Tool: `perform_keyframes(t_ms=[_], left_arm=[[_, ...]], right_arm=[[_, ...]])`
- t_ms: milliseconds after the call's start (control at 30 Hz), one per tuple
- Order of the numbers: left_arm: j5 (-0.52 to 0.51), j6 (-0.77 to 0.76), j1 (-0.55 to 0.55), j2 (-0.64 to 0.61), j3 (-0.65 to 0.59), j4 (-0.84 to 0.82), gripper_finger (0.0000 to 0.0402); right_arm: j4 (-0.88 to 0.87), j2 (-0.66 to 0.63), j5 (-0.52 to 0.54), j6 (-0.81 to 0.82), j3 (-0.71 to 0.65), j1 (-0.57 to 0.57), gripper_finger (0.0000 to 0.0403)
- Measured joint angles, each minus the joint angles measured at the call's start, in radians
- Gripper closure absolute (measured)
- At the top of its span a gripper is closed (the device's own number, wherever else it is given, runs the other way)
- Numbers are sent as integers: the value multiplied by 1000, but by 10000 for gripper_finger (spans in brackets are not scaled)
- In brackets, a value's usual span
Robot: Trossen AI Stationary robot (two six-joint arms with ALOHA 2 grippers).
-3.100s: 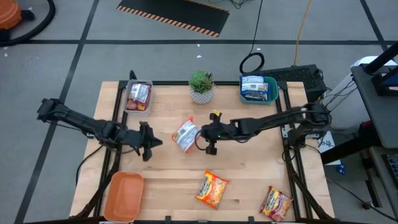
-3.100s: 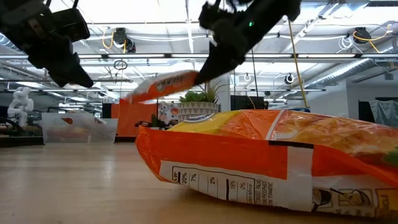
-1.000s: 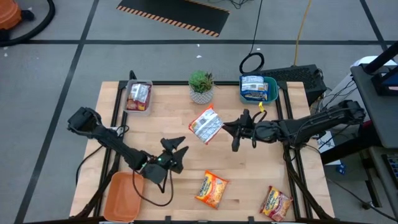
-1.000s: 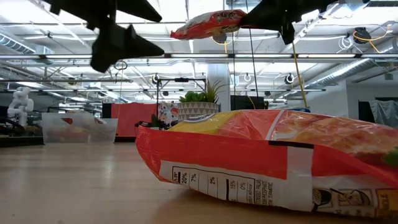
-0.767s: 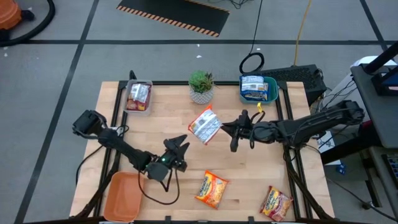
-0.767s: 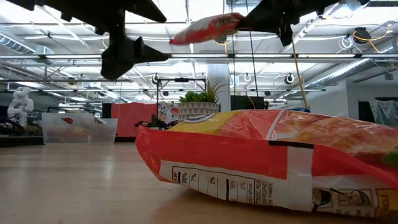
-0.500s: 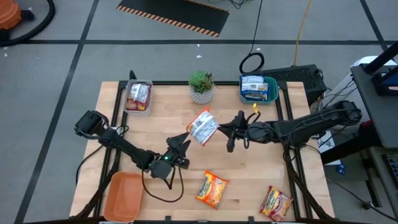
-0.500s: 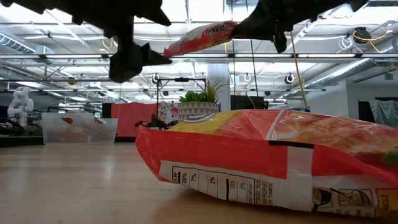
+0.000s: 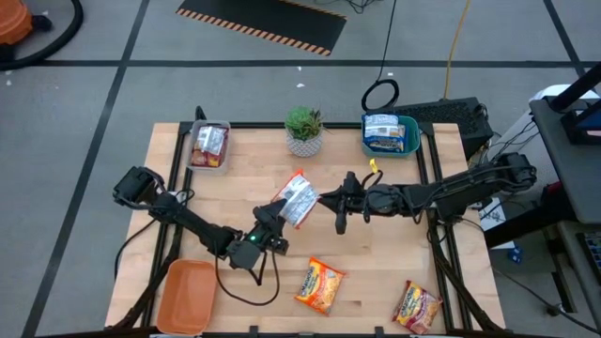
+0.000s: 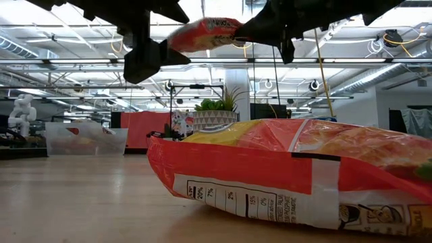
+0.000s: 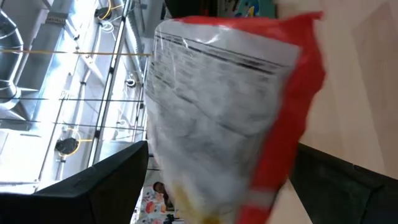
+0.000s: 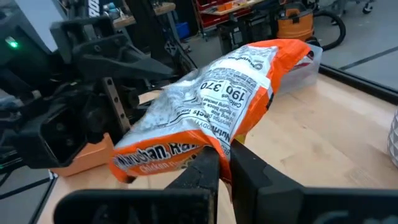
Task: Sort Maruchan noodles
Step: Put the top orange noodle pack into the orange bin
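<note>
Mid-air handover above the tabletop [image 9: 376,253] centre: red-silver packet [image 9: 298,201] pinched by one edge in the right end effector [image 9: 324,200], fingers clamped together on the wrapper, packet hanging clear of the wood. Just at its 8 o'clock, left end effector [image 9: 271,225] with fingers spread wide, either side of the packet's free end in the left wrist view, not yet closed on it.

Judged best handled this way: close the left fingers squarely on a flat part of the wrapper, well in from the crinkled seam, confirm a firm hold, and only then part the right fingers; release too soon risks a drop, a pull from both sides risks a tear.

Packet flat, glossy, silver-white printed back with red-orange borders, slightly bowed and tilted. Elsewhere: two orange-yellow packets [image 9: 320,284] lying at 6 o'clock and 4 o'clock on the tabletop, a blue-white packet [image 9: 381,130] in the teal tray [image 9: 411,134] at 1 o'clock, another red-silver one in the clear tray [image 9: 195,158] at 11 o'clock, orange tray [image 9: 186,293] bare at 7 o'clock.
</note>
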Motion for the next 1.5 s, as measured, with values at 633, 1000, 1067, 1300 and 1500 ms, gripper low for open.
perform_keyframes(t_ms=[633, 1000, 1067, 1300, 1500], left_arm=[[19, -55, 9, 0, 0, 34, 88], [76, -52, 7, 0, 0, 32, 140], [116, -53, 6, 0, 0, 32, 143], [133, -61, 6, 0, 0, 31, 145], [133, -74, 6, 0, 0, 30, 164]], right_arm=[[-46, 1, -29, -3, 0, -24, 394], [-73, 1, -118, 14, 0, -32, 394], [-89, 1, -185, 27, 0, -39, 394], [-127, 1, -235, 46, 0, -53, 394], [-154, 1, -236, 46, 0, -53, 394]])
